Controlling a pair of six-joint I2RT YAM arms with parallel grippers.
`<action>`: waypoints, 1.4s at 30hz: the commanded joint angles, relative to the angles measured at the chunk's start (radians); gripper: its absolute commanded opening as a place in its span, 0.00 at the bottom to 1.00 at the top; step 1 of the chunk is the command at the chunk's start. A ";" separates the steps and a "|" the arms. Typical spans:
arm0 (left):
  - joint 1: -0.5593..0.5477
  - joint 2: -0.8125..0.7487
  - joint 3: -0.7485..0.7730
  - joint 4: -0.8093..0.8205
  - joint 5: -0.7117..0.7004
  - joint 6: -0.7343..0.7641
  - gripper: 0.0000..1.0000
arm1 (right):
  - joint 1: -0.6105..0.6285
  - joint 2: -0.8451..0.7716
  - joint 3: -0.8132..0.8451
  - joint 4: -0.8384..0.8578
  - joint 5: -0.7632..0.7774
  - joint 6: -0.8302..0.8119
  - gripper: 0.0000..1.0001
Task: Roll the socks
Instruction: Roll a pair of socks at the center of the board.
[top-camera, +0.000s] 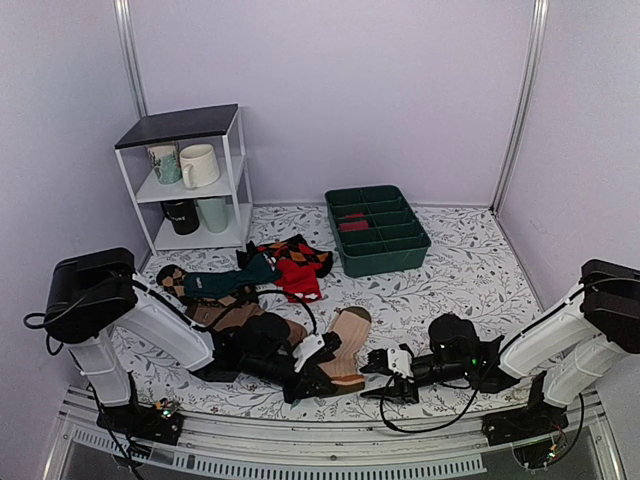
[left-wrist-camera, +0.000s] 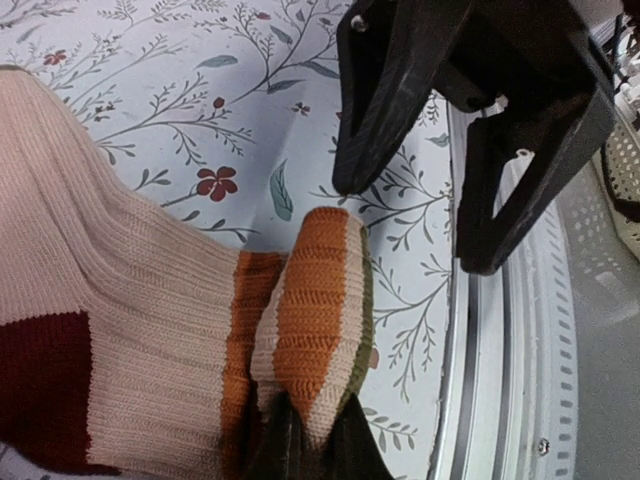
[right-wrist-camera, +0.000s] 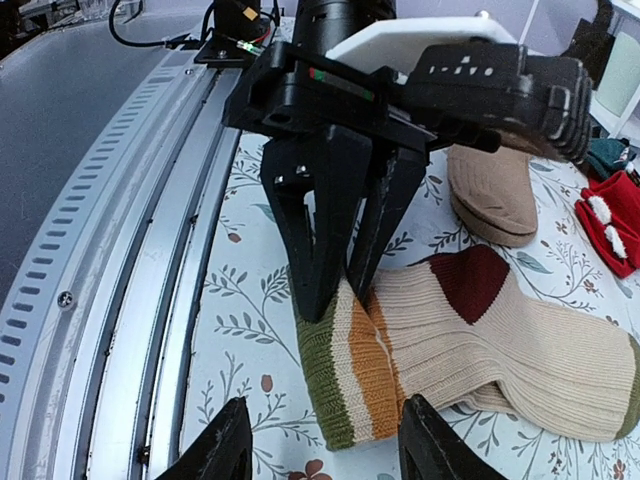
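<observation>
Fingers (right-wrist-camera: 305, 220) of left gripper (right-wrist-camera: 338, 295): clamped on the striped cuff of the socks (right-wrist-camera: 520, 340). Right gripper (right-wrist-camera: 325, 440): fingers parted, holding nothing, just right of that cuff and facing it. Socks: near edge of table (top-camera: 460, 290), between the arms, long axis running from pinched cuff toward far side. Left arm nearer.

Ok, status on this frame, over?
Left gripper shut on the striped end of the socks. Right gripper open, facing that end, not touching it. Brown sock lies behind the left gripper, not in the way.
</observation>
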 joint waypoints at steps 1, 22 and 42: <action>0.003 0.072 -0.067 -0.234 0.015 -0.032 0.00 | 0.016 0.072 0.044 -0.006 -0.032 -0.030 0.50; 0.013 0.073 -0.087 -0.190 0.034 -0.027 0.00 | 0.053 0.246 0.134 -0.114 0.025 0.033 0.33; -0.118 -0.380 -0.148 -0.281 -0.366 0.221 0.33 | 0.042 0.351 0.449 -0.730 -0.097 0.278 0.00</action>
